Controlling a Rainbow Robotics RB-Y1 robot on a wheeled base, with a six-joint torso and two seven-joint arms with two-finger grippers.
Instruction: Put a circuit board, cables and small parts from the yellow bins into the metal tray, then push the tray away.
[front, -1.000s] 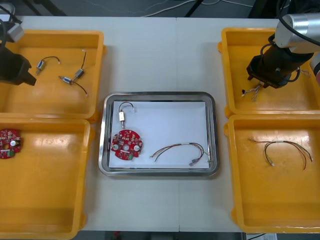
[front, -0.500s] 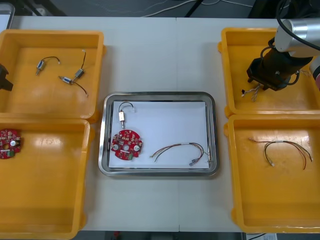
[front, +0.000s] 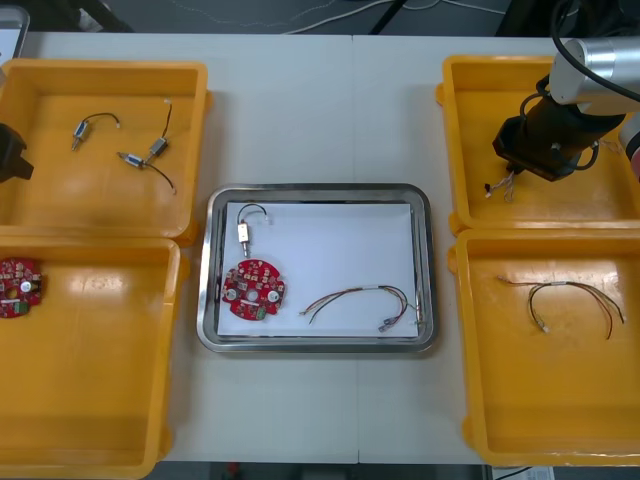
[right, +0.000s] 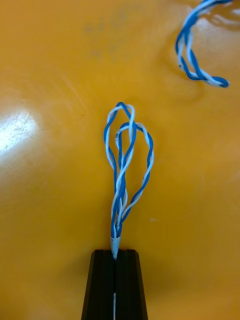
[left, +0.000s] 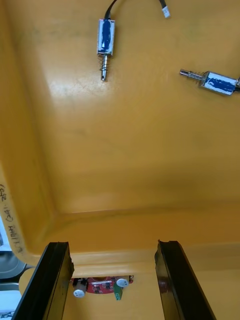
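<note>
**Lightly pinched: a limp cable at the right pincer's tips**

Right of the metal tray (front: 320, 189) and farther off, the right pincer (right: 115, 252) is inside a yellow bin (front: 448, 120), its fingers closed together on the middle of a twisted blue and white cable (right: 122, 165). The cable loops out from the tips across the bin floor; a second one like it (right: 192, 55) lies beyond, apart.

The cable looks very light, thin and soft, so it would likely droop and swing when carried, and could drag or snag on the bin wall. The hold sits partway along, where the strands gather. That is a slim purchase that might slip.

Left of the tray and farther off, the left pincer (left: 112, 280) hangs wide open over another bin (front: 100, 68), with two small metal parts (left: 106, 40) ahead of it.

No brand shows. Dark handwriting (left: 7, 220) marks that bin's rim, but it cannot be read.
</note>
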